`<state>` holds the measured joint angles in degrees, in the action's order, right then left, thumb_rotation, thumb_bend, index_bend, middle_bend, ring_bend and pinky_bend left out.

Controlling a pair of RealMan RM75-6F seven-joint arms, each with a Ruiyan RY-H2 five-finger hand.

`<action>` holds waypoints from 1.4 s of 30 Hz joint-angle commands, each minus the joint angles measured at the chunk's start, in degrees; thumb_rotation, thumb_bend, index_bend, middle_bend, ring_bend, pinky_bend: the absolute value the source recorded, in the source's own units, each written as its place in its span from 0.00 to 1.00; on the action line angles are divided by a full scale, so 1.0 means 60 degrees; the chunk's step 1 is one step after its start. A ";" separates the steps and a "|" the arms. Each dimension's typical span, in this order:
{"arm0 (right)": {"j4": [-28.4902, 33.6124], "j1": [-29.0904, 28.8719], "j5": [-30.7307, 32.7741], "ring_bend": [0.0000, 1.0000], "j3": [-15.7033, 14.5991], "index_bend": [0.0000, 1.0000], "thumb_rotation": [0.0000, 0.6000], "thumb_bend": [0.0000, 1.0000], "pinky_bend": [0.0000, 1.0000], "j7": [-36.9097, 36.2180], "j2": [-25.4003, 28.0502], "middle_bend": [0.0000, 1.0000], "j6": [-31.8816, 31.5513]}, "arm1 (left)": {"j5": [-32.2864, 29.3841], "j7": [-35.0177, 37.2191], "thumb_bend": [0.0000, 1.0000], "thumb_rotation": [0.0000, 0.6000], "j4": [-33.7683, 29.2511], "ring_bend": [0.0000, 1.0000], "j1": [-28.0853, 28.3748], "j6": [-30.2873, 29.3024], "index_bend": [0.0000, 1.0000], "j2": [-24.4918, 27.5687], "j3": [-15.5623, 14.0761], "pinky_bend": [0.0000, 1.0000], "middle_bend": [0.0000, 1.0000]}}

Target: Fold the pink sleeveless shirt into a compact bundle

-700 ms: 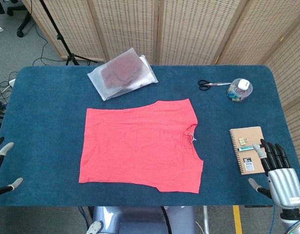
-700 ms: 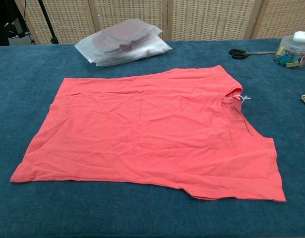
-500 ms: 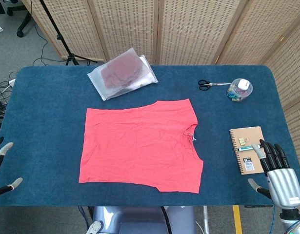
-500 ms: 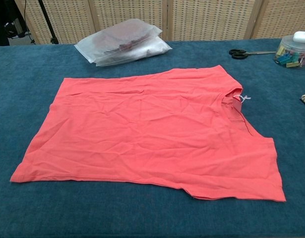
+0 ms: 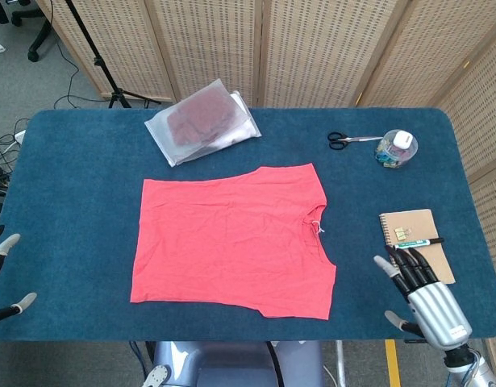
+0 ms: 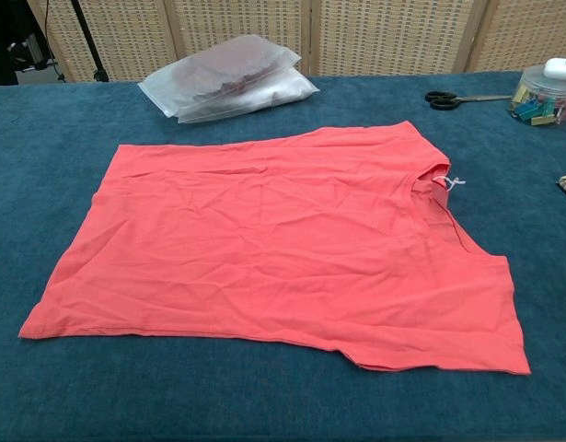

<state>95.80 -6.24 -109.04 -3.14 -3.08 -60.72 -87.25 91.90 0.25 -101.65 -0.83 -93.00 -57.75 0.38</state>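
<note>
The pink sleeveless shirt [image 5: 231, 239] lies spread flat and unfolded near the middle of the blue table [image 5: 70, 185], neckline toward my right and hem toward my left. Its near edge runs just inside the table's front edge, with only a narrow strip of blue cloth showing there. Broad bare table lies on the shirt's left, and a narrower band on its right before the notebook [image 5: 417, 242]. Beyond the shirt's far edge, just apart from it, sits a clear plastic bag [image 5: 202, 121] holding folded cloth. Scissors [image 5: 350, 139] and a clear tub of clips [image 5: 396, 148] stand close together at the far right. A pen [image 5: 417, 242] lies across the notebook. My right hand [image 5: 417, 286] is at the front right corner, in front of the notebook, fingers spread and pointing away from me; it holds nothing, and its fingertips [image 5: 398, 256] show close to the notebook's near corner, though I cannot tell whether they touch it. My left hand [image 5: 2, 278] is only partly seen at the table's front left edge: two pale fingertips, apart, grasping nothing. The chest view shows neither hand.
</note>
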 commanded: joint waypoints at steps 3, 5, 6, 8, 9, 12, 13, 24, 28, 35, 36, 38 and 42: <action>-0.0940 -0.0689 -0.0981 0.00 -0.0392 0.18 1.00 0.00 0.00 -0.0390 -0.0686 0.00 0.0662 | -0.0026 0.0032 0.00 1.00 -0.0015 0.00 -0.0014 -0.0025 0.00 0.0004 0.0017 0.00 0.00; -0.1075 -0.0820 -0.1083 0.00 -0.0421 0.20 1.00 0.00 0.00 -0.0326 -0.0933 0.00 0.0826 | -0.0038 0.0000 0.00 1.00 -0.0020 0.00 -0.0005 -0.0004 0.00 -0.0004 0.0022 0.00 0.00; -0.1137 -0.0898 -0.1135 0.00 -0.0418 0.21 1.00 0.00 0.00 -0.0239 -0.1091 0.00 0.0921 | -0.0053 -0.0025 0.00 1.00 -0.0024 0.00 0.0003 0.0018 0.00 -0.0013 0.0026 0.00 0.00; -0.1231 -0.1013 -0.1197 0.00 -0.0402 0.22 1.00 0.00 0.00 -0.0048 -0.1338 0.00 0.1073 | -0.0095 -0.0080 0.00 1.00 -0.0026 0.00 0.0018 0.0061 0.00 -0.0032 0.0036 0.00 0.00; -0.1275 -0.1082 -0.1217 0.00 -0.0394 0.23 1.00 0.00 0.00 0.0112 -0.1476 0.00 0.1199 | -0.0122 -0.0110 0.00 1.00 -0.0028 0.00 0.0027 0.0086 0.00 -0.0043 0.0043 0.00 0.00; -0.1349 -0.1225 -0.1232 0.00 -0.0361 0.27 1.00 0.00 0.00 0.0439 -0.1773 0.00 0.1466 | -0.0190 -0.0177 0.00 1.00 -0.0026 0.00 0.0048 0.0137 0.00 -0.0070 0.0066 0.00 0.00; -0.1413 -0.1306 -0.1240 0.00 -0.0337 0.29 1.00 0.00 0.00 0.0579 -0.1953 0.00 0.1595 | -0.0218 -0.0208 0.00 1.00 -0.0026 0.00 0.0060 0.0167 0.00 -0.0083 0.0073 0.00 0.00; -0.2295 -0.1767 -0.0888 0.00 -0.0253 0.39 1.00 0.03 0.00 0.1236 -0.3178 0.00 0.2387 | -0.0452 -0.0420 0.00 1.00 -0.0049 0.00 0.0137 0.0352 0.00 -0.0161 0.0146 0.00 0.00; -0.2670 -0.1843 -0.0737 0.00 -0.0288 0.39 1.00 0.03 0.00 0.1428 -0.3476 0.00 0.2559 | -0.0529 -0.0465 0.00 1.00 -0.0054 0.00 0.0164 0.0414 0.00 -0.0175 0.0170 0.00 0.00; -0.3241 -0.1954 -0.0583 0.00 -0.0427 0.39 1.00 0.04 0.00 0.1606 -0.3869 0.01 0.2677 | -0.0607 -0.0537 0.00 1.00 -0.0059 0.00 0.0204 0.0498 0.00 -0.0199 0.0189 0.00 0.00; -0.3289 -0.1968 -0.0581 0.00 -0.0436 0.39 1.00 0.04 0.00 0.1635 -0.3899 0.01 0.2672 | -0.0614 -0.0543 0.00 1.00 -0.0058 0.00 0.0205 0.0504 0.00 -0.0202 0.0190 0.00 0.00; -0.3444 -0.2008 -0.0587 0.00 -0.0451 0.39 1.00 0.04 0.00 0.1800 -0.3988 0.01 0.2659 | -0.0625 -0.0577 0.00 1.00 -0.0056 0.00 0.0212 0.0513 0.00 -0.0212 0.0193 0.00 0.00; -0.3621 -0.2066 -0.0556 0.00 -0.0501 0.39 1.00 0.04 0.00 0.2114 -0.4077 0.01 0.2700 | -0.0641 -0.0612 0.00 1.00 -0.0050 0.00 0.0217 0.0520 0.00 -0.0229 0.0198 0.00 0.00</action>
<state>74.41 -18.48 -112.47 -6.01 9.11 -84.97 -71.14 88.06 -3.40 -101.96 0.47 -89.88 -59.12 1.56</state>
